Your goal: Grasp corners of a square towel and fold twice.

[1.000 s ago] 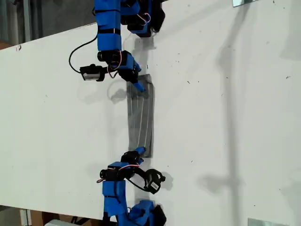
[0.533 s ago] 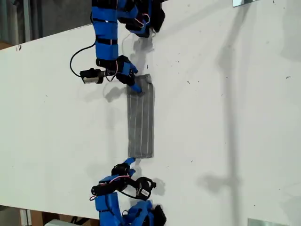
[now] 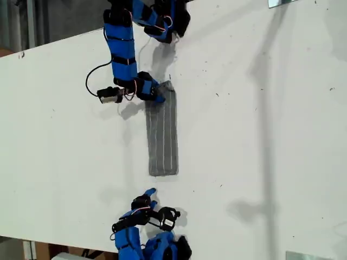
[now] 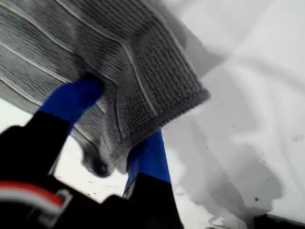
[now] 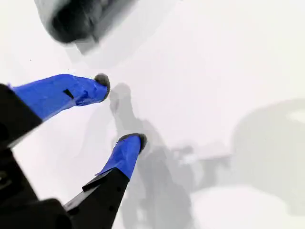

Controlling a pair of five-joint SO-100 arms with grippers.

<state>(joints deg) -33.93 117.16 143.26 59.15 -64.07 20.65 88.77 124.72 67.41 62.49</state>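
Note:
The towel (image 3: 162,135) lies folded as a narrow grey striped strip, running up and down the middle of the exterior view. My first gripper (image 3: 158,93) is at its upper end, shut on a corner (image 4: 188,98) that is lifted off the table. One blue finger (image 4: 71,102) lies over the cloth (image 4: 119,52) and the other sits under it. My second gripper (image 3: 149,196) hangs open a little below the strip's lower end, apart from it. Only bare table shows between its fingertips (image 5: 119,113). A blurred grey shape (image 5: 71,19) shows at the edge of the second wrist view.
The white table (image 3: 260,135) stretches wide to the exterior view's right of the towel. Both arm bases stand at the exterior view's top (image 3: 162,21) and bottom (image 3: 162,246) edges. A black cable (image 3: 92,81) loops beside the first arm.
My second gripper has let go of the towel's lower end and drawn back toward the exterior view's bottom. The lower end now lies flat. My first gripper shifted slightly, still holding its corner.

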